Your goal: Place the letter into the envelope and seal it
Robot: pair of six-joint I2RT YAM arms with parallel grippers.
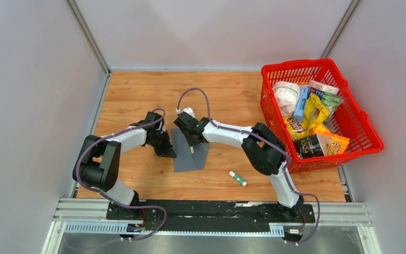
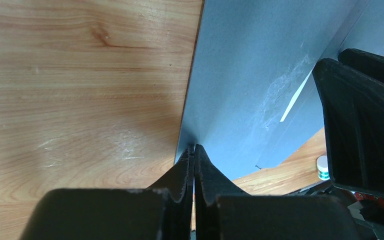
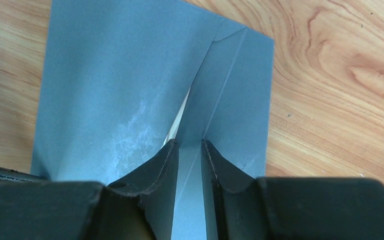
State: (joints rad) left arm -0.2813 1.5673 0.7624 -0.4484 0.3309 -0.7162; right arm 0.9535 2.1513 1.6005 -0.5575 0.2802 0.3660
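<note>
**A:** Top external view first. Any sign of the envelope [image 1: 191, 161]?

**B:** Lying flat on the table [image 1: 137, 90], around mid-width, between the two arms. Dark slate grey, rectangular, flap open to the right, with a whitish smear [image 3: 130, 137] across its face.

**A:** And the letter [image 3: 179, 117]?

**B:** Tucked inside, with only a thin pale sliver showing along the opening.

**A:** Left pincer [image 2: 194, 149]?

**B:** Fingers pressed together, tips down at the envelope's left edge. Impossible to tell whether any paper is nipped between them.

**A:** Right pincer [image 3: 189, 145]?

**B:** Fingers a little apart, gripping nothing, set down on the envelope beside the opening with grey paper showing in the gap.

**A:** Surface and room?

**B:** Warm wood-grain tabletop, boxed in by pale grey walls on the left, right and far sides. Small white stick [image 1: 238, 178] with a green end, lying to the near right of the envelope and apart from it. Red plastic basket [image 1: 360, 127] at the far right, filled with snack packets [image 1: 312, 114]. Both arm bases on a black plate along the near edge.
</note>
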